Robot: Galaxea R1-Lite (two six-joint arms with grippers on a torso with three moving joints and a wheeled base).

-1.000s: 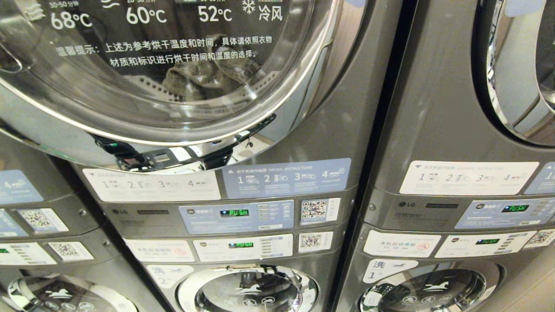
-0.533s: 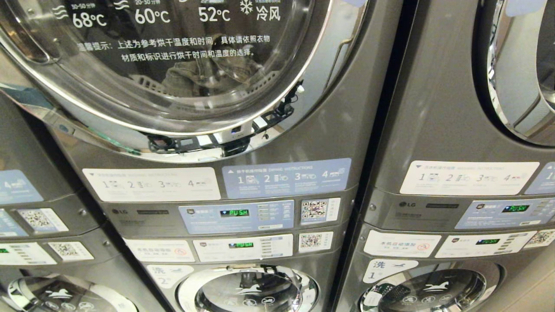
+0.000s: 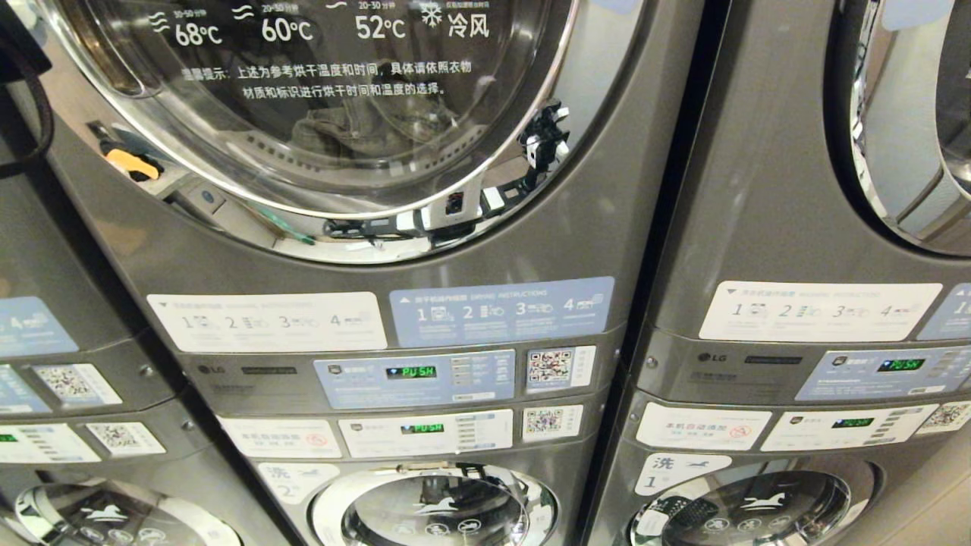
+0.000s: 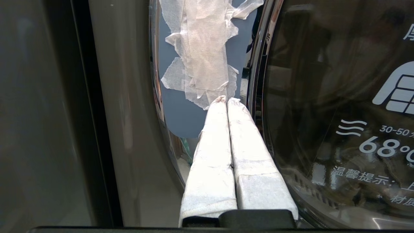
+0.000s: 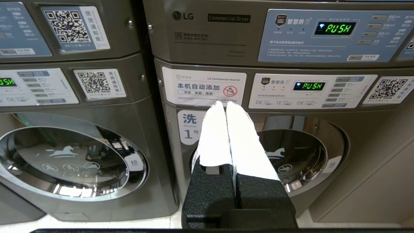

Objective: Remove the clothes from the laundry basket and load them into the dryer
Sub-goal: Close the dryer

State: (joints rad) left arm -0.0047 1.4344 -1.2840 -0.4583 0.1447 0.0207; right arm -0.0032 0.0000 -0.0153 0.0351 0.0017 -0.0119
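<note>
Across the upper left of the head frame I see the dryer [image 3: 470, 250] with its round glass door [image 3: 341, 98], and the clothes [image 3: 334, 125] show dimly through the glass as a crumpled heap low in the drum. At the centre of my left wrist frame the left end effector [image 4: 227, 101] has its white-wrapped fingers [image 4: 213, 155] pressed together on nothing, tips just beside the door's chrome rim and some torn white tape [image 4: 202, 48]. My right end effector [image 5: 225, 104] is likewise closed and empty, pointing at a lower washer [image 5: 268, 129].
</note>
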